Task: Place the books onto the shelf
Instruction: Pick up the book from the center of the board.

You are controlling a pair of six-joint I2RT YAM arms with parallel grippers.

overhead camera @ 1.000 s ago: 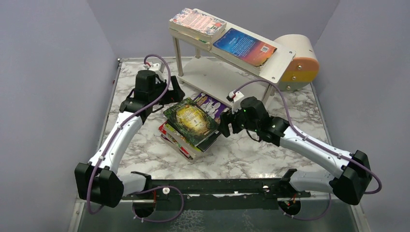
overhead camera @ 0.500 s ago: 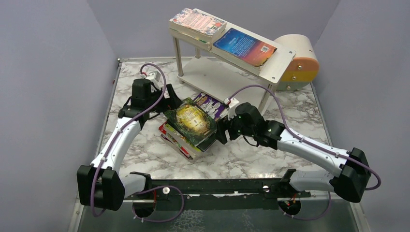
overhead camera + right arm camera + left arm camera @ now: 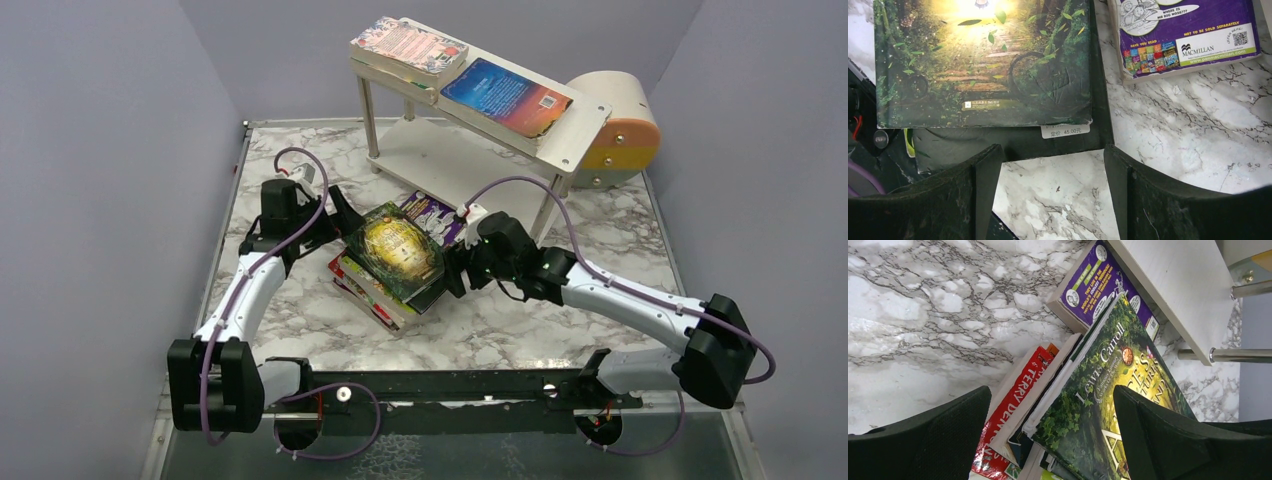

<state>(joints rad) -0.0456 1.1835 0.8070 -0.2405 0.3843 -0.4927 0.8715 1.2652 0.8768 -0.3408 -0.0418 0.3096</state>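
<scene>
Two grippers flank the pile [image 3: 362,288] on the surface [image 3: 500,320]. My left gripper [image 3: 1050,400] faces its left side, jaws apart, holding nothing. One green book [image 3: 393,245] lies tilted on top, its long axis running far-left to near-right. One purple book [image 3: 437,216] lies flat just behind. My right gripper [image 3: 1050,155] is apart too. The shelf [image 3: 580,135] carries a pink-patterned pile [image 3: 405,45] and one blue book [image 3: 503,95].

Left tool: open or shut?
Open: the left tool has its fingers wide apart, with the green book showing between them.
</scene>
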